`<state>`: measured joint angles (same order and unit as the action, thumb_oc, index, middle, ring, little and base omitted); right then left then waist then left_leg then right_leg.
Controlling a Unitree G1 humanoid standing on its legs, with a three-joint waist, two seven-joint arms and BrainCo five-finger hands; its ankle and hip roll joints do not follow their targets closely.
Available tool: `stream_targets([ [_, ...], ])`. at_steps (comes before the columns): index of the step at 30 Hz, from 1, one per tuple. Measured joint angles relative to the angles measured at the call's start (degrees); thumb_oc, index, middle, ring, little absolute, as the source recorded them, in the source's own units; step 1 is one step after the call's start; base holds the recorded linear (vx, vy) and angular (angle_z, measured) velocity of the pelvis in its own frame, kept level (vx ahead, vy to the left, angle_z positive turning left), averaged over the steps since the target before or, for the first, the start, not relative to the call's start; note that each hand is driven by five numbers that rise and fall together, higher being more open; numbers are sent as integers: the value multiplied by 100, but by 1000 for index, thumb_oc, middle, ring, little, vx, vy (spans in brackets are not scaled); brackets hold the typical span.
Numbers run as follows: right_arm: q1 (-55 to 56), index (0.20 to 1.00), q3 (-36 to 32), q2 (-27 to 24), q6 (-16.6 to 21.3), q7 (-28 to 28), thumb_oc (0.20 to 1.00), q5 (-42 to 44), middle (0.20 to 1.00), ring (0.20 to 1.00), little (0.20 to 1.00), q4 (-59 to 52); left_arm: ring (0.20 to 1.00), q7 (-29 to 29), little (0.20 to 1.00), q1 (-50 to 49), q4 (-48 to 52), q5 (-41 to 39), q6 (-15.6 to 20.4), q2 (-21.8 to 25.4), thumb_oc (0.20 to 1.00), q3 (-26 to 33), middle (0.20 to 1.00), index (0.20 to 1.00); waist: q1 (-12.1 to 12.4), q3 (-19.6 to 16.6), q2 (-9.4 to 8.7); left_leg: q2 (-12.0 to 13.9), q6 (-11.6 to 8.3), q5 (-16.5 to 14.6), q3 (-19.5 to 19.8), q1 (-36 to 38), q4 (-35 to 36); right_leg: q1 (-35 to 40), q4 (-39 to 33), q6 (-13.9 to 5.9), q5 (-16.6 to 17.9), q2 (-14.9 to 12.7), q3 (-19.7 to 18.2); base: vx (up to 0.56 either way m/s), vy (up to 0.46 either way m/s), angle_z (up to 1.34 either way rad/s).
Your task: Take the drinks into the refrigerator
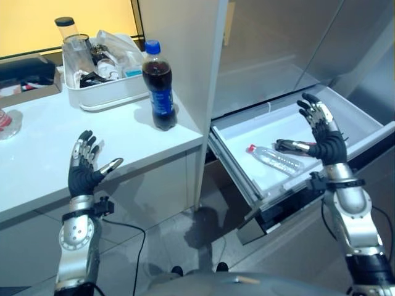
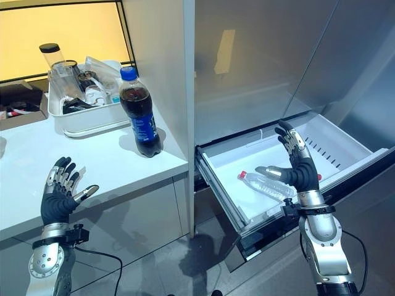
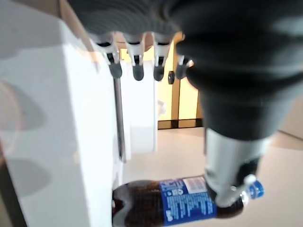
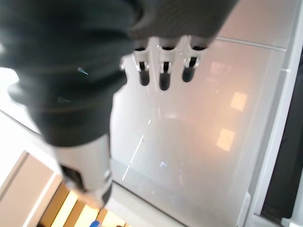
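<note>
Clear plastic water bottle (image 1: pixel 276 160) lying in the open white refrigerator drawer (image 1: pixel 361 123); dark cola bottle (image 1: pixel 159 86) upright on white counter (image 1: pixel 43 154). Left hand (image 1: pixel 83 166) and right hand (image 1: pixel 324 135) spread, empty.

Cola bottle (image 1: pixel 159 86) on counter (image 1: pixel 49 148); water bottle (image 1: pixel 274 160) in drawer (image 1: pixel 247 129).

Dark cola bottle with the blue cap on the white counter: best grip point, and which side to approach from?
Probably the mid-body, around the blue label of the dark cola bottle with blue cap. It stands upright near the white counter edge, white tray of clutter close behind, cabinet panel on its right. So come in from the front-left with the open left hand, wrapping sideways, thumb opposing.
</note>
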<state>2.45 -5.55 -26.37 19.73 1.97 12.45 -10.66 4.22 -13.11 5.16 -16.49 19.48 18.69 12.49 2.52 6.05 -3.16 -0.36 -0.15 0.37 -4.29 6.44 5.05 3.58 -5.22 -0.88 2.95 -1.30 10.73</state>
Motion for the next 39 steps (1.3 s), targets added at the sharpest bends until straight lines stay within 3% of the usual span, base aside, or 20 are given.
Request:
stream_targets([
  [39, 0, 1000, 1, 91, 0, -2, 1000, 4, 1000, 1000, 1000, 1, 1000, 208, 1000, 361, -339, 3, 1, 11, 1000, -5, 1000, 1000, -22, 6, 10, 2, 0, 0, -27, 10, -1, -5, 0, 1, 2, 4, -22, 0, 0, 0],
])
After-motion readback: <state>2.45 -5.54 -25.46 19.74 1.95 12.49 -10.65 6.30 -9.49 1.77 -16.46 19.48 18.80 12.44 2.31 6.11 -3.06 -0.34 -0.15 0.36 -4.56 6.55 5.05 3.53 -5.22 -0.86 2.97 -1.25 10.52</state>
